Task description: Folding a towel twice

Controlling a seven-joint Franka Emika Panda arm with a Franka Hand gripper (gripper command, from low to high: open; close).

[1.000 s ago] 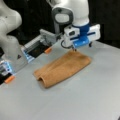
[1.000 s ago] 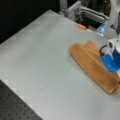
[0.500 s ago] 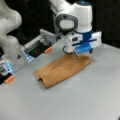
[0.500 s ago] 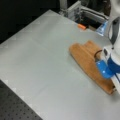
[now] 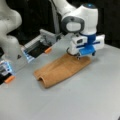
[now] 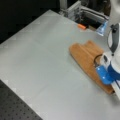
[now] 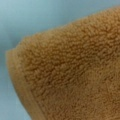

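**Item 1 — gripper** (image 5: pixel 81 55). Location: low over the towel's end at 2 o'clock in a front view; in a front view (image 6: pixel 100 65) it sits over the strip's 5 o'clock half. Change noted: 1.0 s ago the blue-bodied head stood a little higher and further toward 3 o'clock; it has since come down and inward onto the cloth. Fingers spread, not pinching. Reading: contact with this end looks close or just made, judged as the start of work on fold 2.

**Item 2 — the towel** (image 5: pixel 61 69). Location: flat on the grey table (image 5: pixel 75 102), centre of a front view, running from 8 o'clock to 2 o'clock. Condition: orange-brown terry, lying as 1 long narrow strip, doubled, with a rolled lip at the 8 o'clock end; fold 1 appears done. Wrist view shows a rounded corner (image 7: pixel 72 72) with hemmed edge, pile thick, table visible at 10 o'clock.
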